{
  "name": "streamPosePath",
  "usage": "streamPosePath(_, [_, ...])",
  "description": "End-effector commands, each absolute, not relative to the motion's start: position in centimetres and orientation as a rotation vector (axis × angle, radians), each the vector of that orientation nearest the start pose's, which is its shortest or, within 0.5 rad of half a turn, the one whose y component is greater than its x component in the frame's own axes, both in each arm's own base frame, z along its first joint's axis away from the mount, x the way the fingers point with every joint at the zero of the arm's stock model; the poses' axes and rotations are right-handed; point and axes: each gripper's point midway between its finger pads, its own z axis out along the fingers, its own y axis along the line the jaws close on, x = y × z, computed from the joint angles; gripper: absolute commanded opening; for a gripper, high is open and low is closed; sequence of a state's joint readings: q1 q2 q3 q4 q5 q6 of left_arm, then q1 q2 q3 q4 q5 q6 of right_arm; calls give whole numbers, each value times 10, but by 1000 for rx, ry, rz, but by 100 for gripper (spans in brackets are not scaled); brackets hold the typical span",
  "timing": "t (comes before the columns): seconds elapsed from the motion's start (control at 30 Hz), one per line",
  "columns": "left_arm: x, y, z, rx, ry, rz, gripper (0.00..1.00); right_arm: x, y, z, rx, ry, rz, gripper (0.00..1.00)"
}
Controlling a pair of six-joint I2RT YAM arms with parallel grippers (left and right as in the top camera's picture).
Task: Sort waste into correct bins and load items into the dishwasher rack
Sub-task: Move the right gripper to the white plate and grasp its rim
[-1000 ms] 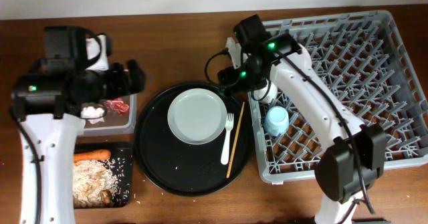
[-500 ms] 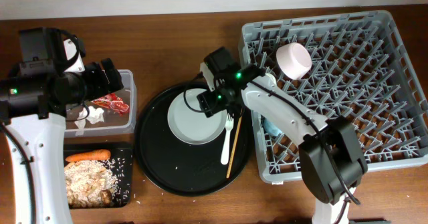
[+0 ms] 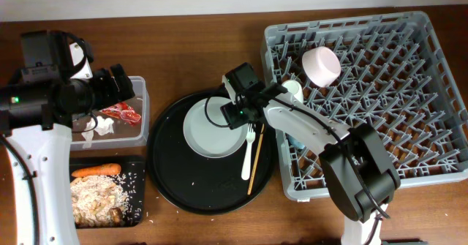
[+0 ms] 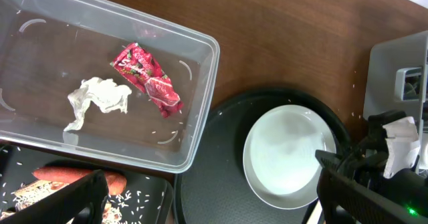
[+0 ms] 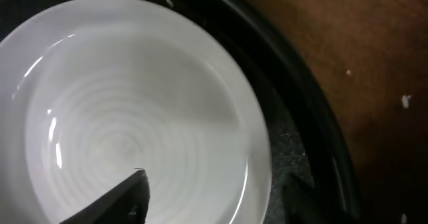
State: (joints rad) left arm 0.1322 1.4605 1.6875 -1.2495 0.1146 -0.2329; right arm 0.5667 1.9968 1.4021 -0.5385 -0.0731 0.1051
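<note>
The pale grey-green plate (image 3: 210,130) lies on the big round black tray (image 3: 183,190), with the white fork (image 3: 248,151) and the chopsticks (image 3: 257,164) to its right. My right gripper (image 3: 238,112) is open and low over the plate's right edge. In the right wrist view one finger is over the plate (image 5: 134,103) and the other outside its rim, so the gripper (image 5: 221,197) straddles it. My left gripper (image 3: 119,84) is open and empty above the clear tub (image 3: 143,99). The tub holds the red wrapper (image 4: 147,80) and the tissue (image 4: 97,100).
The grey rack (image 3: 380,128) at the right holds the pink bowl (image 3: 322,66) and the cream cup (image 3: 293,90); the blue cup is mostly hidden under my right arm. The shallow black tray (image 3: 139,201) at front left holds the carrot (image 3: 95,170) and rice scraps (image 3: 91,197).
My right gripper has come from the rack to the plate's right edge. The pink bowl and cream cup now show in the rack. My left arm has drawn back to the left.
</note>
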Motion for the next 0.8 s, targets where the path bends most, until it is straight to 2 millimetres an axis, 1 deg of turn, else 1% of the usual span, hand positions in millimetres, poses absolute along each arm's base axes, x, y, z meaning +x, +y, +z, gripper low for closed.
streamPosePath(0.0, [342, 28, 290, -447, 2529, -176, 99, 393, 253, 36, -632, 2663, 204, 62])
streamPosePath(0.1, [342, 28, 290, -447, 2529, -175, 99, 395, 255, 33, -631, 2656, 206, 63])
streamPosePath(0.17, [342, 28, 290, -447, 2529, -176, 99, 395, 255, 27, -633, 2665, 203, 63])
streamPosePath(0.3, [342, 28, 290, -447, 2529, -176, 99, 392, 254, 11, -642, 2699, 195, 59])
streamPosePath(0.4, [342, 28, 290, -447, 2529, -175, 99, 391, 254, 9, -645, 2706, 201, 57])
streamPosePath(0.53, [342, 28, 290, -447, 2529, -175, 99, 391, 254, 8, -645, 2707, 200, 34])
streamPosePath(0.57, [342, 28, 290, -447, 2529, -176, 99, 391, 254, 8, -645, 2707, 200, 31])
streamPosePath(0.6, [342, 28, 290, -447, 2529, -175, 99, 391, 254, 8, -645, 2707, 200, 29])
streamPosePath(0.77, [342, 28, 290, -447, 2529, -175, 99, 390, 253, 8, -646, 2712, 198, 30])
